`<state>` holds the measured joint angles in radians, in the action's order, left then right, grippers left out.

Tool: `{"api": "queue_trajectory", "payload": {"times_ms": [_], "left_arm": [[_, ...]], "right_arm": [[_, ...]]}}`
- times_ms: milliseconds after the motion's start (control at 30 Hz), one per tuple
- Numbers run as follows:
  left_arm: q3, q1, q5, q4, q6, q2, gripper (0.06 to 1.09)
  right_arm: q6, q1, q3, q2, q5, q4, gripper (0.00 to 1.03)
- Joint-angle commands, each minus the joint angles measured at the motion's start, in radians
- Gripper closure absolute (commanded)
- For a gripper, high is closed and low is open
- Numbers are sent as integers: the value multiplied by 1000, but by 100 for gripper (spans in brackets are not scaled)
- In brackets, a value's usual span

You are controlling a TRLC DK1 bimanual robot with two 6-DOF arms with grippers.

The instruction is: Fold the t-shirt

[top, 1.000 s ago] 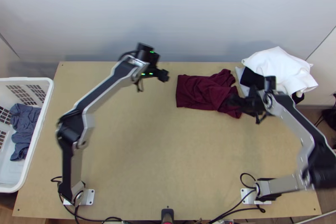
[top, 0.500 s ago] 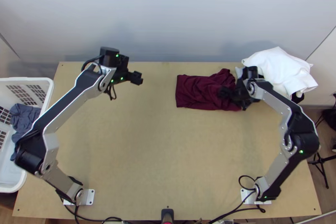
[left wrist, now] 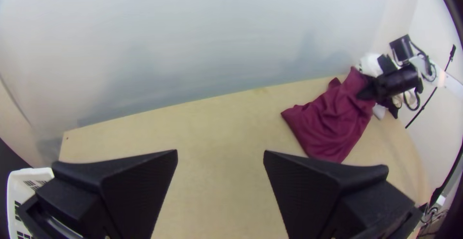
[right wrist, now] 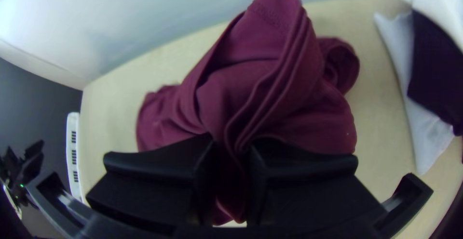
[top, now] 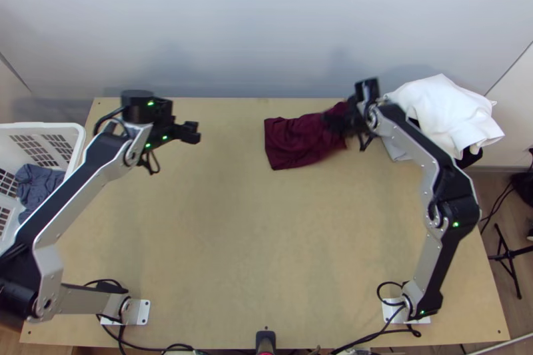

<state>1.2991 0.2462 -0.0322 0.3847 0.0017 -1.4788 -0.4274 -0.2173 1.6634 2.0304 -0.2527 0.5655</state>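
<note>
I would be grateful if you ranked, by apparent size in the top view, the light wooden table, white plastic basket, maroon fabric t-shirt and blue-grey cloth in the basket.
Largest to smallest, counting visible parts:
1. Table
2. Basket
3. T-shirt
4. Blue-grey cloth

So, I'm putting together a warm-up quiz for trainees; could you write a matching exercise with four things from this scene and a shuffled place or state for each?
1. maroon t-shirt
2. laundry basket
3. white garment
4. left gripper

A. at the far right of the table
B. fingers apart, nothing between them
C. partly bunched between the fingers of the right gripper
D. at the left, with grey-blue cloth inside

Pairs: 1-C, 2-D, 3-A, 4-B
</note>
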Motion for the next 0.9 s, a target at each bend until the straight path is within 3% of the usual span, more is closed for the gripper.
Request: {"api": "queue_trajectory", "payload": {"times_ms": [0,433,733,867], "left_arm": [[-112,-99,-2,0,38,109,21],[-213,-159,-2,-10,52,203,21],[-241,-148,-9,-9,58,218,21],[-245,-116,-9,-10,57,216,21]], "right_arm": [[-53,45,210,-104,23,7,100],[-45,286,651,-82,44,-19,100],[-83,524,492,-139,64,77,100],[-25,650,348,-162,63,77,100]]}}
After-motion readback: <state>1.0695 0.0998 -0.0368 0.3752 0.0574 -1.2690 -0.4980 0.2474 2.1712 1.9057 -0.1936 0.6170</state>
